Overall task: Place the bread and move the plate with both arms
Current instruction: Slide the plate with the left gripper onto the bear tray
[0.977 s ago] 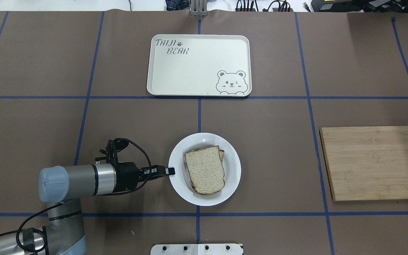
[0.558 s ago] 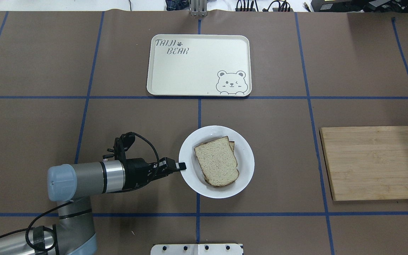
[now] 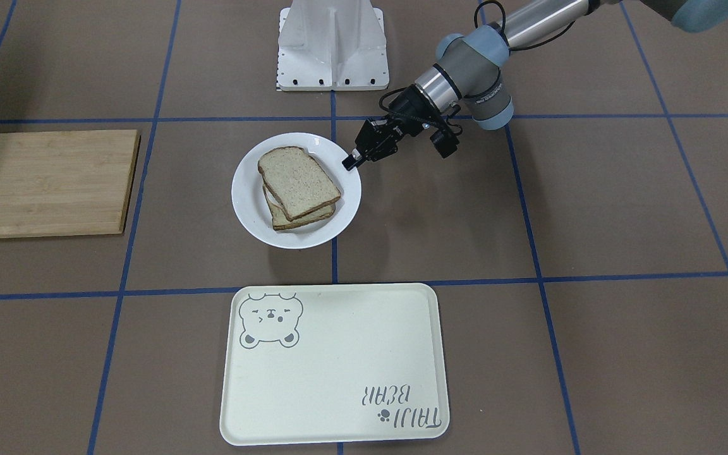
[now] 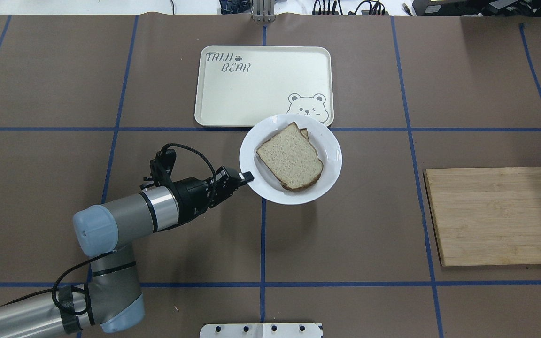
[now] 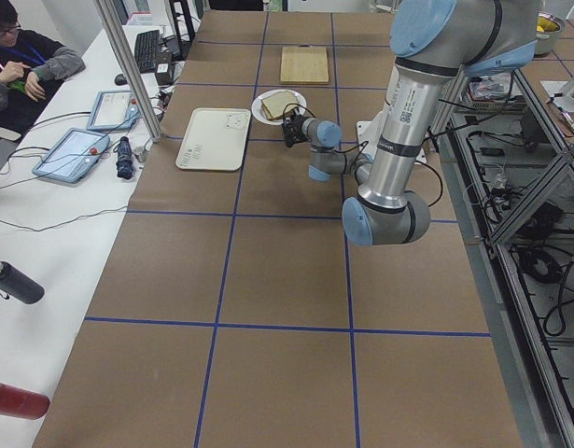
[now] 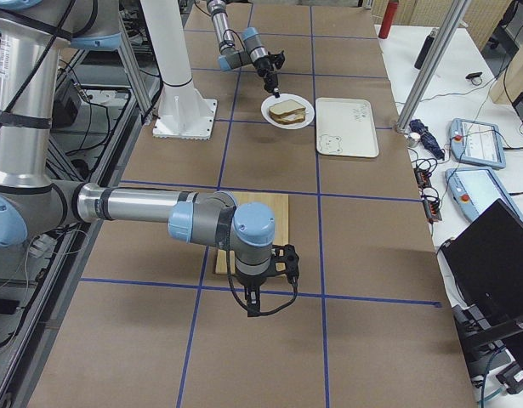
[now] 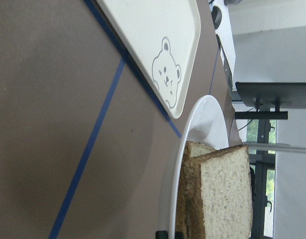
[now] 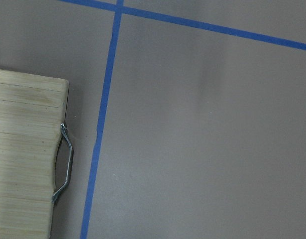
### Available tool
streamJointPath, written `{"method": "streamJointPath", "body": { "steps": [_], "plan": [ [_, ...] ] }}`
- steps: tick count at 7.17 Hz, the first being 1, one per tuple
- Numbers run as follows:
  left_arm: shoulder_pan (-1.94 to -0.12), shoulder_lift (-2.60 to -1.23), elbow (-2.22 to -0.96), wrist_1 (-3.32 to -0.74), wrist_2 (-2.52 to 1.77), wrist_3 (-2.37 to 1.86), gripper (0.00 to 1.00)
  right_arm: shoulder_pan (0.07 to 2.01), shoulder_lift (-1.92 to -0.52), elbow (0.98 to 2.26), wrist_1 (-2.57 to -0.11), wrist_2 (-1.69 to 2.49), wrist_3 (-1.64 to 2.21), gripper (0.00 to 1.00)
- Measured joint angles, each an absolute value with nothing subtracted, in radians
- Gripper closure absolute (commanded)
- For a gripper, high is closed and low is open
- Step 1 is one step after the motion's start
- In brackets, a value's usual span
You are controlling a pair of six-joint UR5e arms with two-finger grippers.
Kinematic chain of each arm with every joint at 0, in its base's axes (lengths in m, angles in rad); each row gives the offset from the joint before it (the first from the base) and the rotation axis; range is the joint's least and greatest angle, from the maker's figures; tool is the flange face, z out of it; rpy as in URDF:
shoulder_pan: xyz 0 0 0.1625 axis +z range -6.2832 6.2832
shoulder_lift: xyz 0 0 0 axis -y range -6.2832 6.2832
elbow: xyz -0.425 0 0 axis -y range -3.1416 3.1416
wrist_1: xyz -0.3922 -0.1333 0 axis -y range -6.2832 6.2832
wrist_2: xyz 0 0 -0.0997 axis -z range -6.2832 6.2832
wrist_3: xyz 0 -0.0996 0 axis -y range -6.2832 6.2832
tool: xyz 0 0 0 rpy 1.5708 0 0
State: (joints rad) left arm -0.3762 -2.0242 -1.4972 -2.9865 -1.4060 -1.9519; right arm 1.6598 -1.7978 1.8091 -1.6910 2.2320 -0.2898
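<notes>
One hand grips: the left hand (image 4: 248,177) pinches the plate (image 4: 332,162) by its rim. Plate and bread (image 4: 289,157) have moved toward the counter's (image 4: 369,225) far edge, near the tray (image 4: 233,94). The right hand is open and empty.

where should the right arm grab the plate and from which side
I'd take the plate by its bare shallow rim on the robot's right, opposite where the left gripper pinches it. Bring the right gripper in low from that side, fingers above and below the rim; the bread covers the middle.
</notes>
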Motion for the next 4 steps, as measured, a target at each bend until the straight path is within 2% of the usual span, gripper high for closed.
{"method": "streamJointPath", "body": {
  "steps": [4],
  "plan": [
    [-0.550, -2.198, -1.333, -2.726, -1.384, -2.163, 1.00, 1.660, -1.798, 1.806, -1.692, 2.229, -0.290, 0.00]
  ]
}}
